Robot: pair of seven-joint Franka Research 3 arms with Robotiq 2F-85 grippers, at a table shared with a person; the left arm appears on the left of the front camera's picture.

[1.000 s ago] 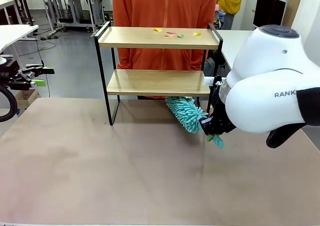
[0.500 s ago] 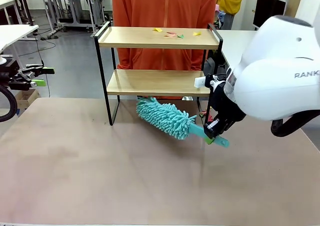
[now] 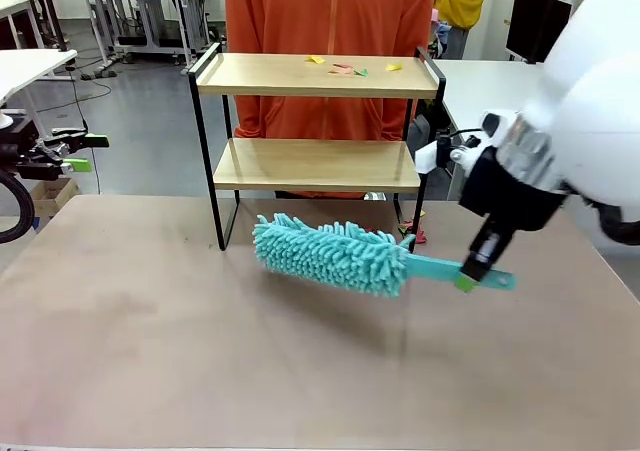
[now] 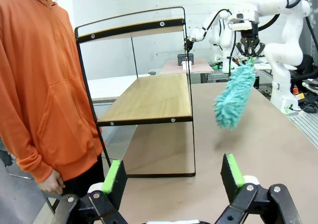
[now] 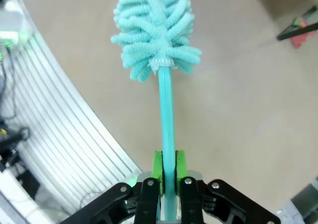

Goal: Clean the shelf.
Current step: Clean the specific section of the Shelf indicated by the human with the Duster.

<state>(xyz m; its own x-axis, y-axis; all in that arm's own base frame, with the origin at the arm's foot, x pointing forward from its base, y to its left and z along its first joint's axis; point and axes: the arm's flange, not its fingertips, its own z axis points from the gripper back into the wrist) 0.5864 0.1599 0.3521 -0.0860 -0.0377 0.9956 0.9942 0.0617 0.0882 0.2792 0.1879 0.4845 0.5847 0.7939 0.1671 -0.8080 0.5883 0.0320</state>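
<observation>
One light, soft-headed teal duster (image 3: 330, 256) for the shelf (image 3: 315, 166), we judge; right gripper (image 3: 469, 275) clamps its stiff handle (image 3: 435, 266), left gripper (image 4: 171, 177) gapes.

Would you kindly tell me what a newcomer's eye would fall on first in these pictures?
The fluffy teal duster stands out first, held by its handle in the right gripper, jaws shut on it, above the table in front of the shelf. Next comes the person in a bright orange hoodie standing behind the shelf, and the coloured paper scraps on its top board.
</observation>
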